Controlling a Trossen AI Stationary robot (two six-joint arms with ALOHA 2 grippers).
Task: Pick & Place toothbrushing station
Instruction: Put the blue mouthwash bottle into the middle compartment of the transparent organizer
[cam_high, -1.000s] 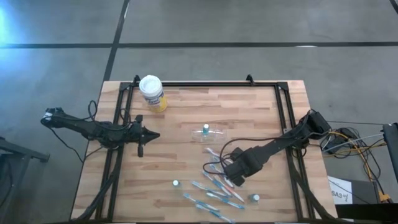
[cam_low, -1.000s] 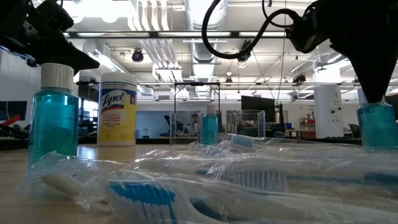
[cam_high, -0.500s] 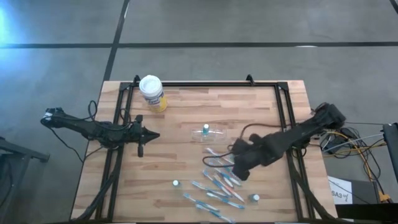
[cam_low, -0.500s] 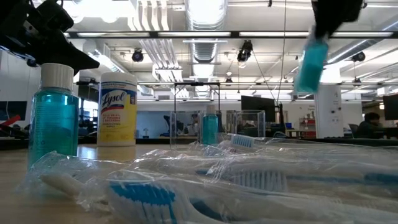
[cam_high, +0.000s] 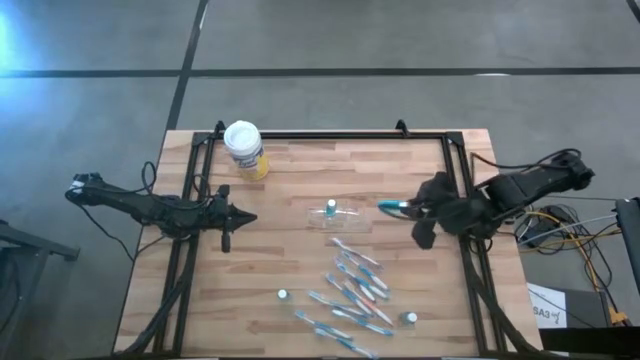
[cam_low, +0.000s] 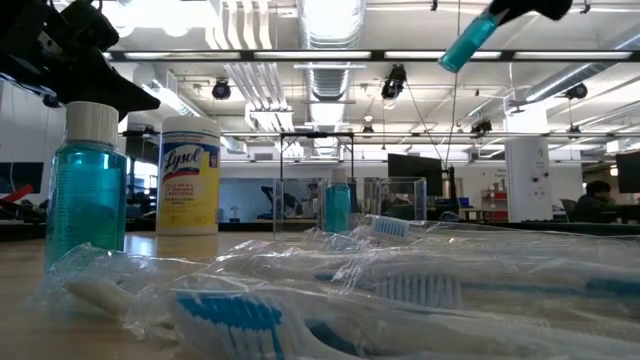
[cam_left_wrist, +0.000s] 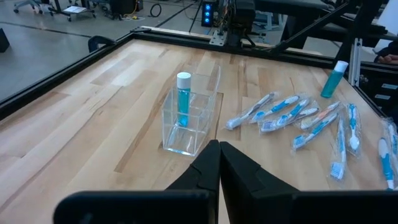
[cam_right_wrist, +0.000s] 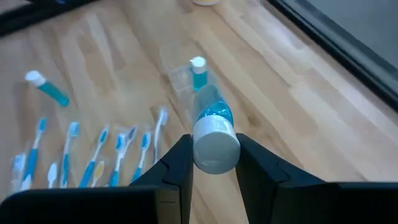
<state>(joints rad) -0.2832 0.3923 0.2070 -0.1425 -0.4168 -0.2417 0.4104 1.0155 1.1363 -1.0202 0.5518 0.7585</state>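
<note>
Gripping a small blue-filled, white-capped tube (cam_right_wrist: 214, 127), the right tool (cam_high: 405, 207) hangs above the wooden desk's (cam_high: 290, 260) right side; the left tool (cam_left_wrist: 219, 155), fingers pressed together, waits near the left edge.

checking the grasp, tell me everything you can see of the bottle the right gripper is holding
The bottle is small, clear plastic, filled with blue-green liquid, with a white round cap. The right gripper is shut on it near the cap, holding it in the air, tilted, above the table's right side. Only the fingers touch it.
</note>
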